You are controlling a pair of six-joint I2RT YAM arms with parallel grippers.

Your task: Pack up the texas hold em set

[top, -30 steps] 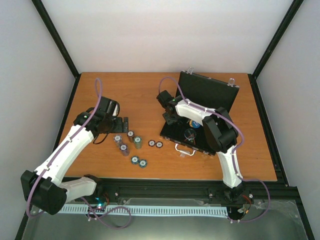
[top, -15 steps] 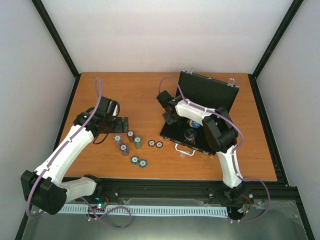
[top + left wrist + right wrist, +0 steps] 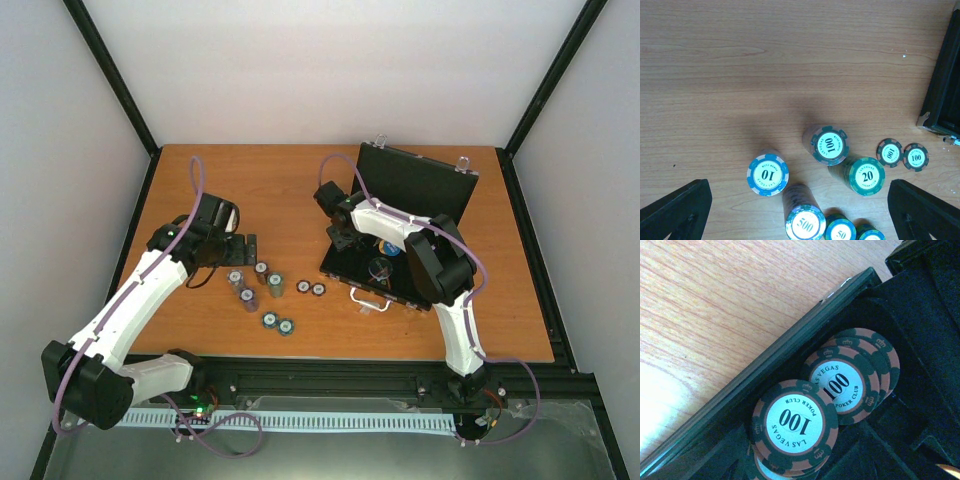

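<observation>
Several 100 chips (image 3: 792, 425) fanned in case (image 3: 790, 347); left end effector (image 3: 798, 192) gaping, empty over stacks (image 3: 829, 145); right end effector (image 3: 340, 237): cannot tell.

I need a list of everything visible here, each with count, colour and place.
table: one, orange-brown wood, under everything.
case: one, black, open, on the table's right half.
chip stacks: six, blue and green, on the table left of the case.
single 100 chips: two, dark, side by side between the stacks and the case.
100 chips in the case: several overlapping, dark green and orange, beside its wall; count unclear.
blue disc: one, blue, inside the case.
left arm: one, white and black; left tool open above the stacks.
right arm: one, white and black; right tool over the case's left edge, opening unclear.
</observation>
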